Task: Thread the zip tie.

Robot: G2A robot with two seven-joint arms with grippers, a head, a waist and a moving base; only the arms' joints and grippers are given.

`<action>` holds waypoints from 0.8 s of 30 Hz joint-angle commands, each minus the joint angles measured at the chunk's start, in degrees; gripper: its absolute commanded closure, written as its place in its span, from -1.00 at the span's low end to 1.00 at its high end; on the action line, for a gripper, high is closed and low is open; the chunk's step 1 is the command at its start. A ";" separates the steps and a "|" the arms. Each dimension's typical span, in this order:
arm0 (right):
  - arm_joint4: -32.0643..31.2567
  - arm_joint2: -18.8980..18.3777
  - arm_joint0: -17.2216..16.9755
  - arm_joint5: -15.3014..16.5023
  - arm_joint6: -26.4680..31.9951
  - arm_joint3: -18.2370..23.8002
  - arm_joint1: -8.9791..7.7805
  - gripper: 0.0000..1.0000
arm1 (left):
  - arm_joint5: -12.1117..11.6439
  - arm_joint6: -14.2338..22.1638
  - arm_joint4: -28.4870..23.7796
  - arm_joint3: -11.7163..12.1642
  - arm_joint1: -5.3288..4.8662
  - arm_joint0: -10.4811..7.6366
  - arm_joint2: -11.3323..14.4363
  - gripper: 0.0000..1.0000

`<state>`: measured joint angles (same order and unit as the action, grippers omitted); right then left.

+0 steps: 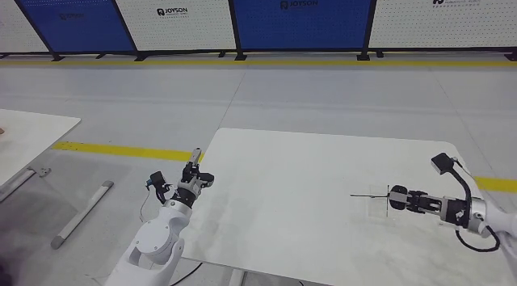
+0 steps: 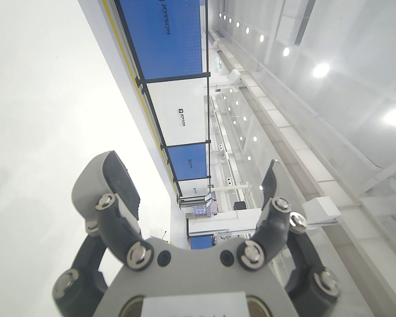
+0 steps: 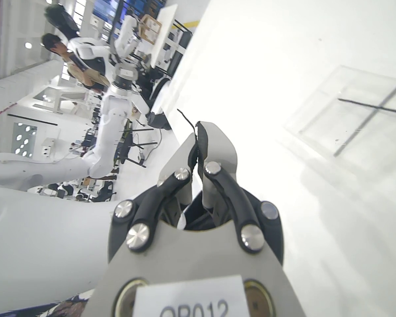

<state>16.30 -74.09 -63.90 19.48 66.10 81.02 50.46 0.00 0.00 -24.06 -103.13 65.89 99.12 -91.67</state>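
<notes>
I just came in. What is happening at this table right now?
A two-armed robot is at a white table. Its right gripper is shut on a thin black strip, apparently the zip tie, with a long end poking past the fingertips. Near it a clear sheet lies on the table, crossed by thin dark lines I cannot identify. The left gripper is open and empty at the opposite table edge. Nothing looks threaded yet.
</notes>
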 commanded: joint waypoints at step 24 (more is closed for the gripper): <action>3.27 1.73 -1.39 0.00 -6.23 5.99 5.63 1.00 | 0.00 0.00 0.00 0.00 0.00 0.00 0.00 -1.00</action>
<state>19.57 -72.36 -65.29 19.48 59.87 87.01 56.10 0.00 0.00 -24.06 -103.13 65.89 99.12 -91.67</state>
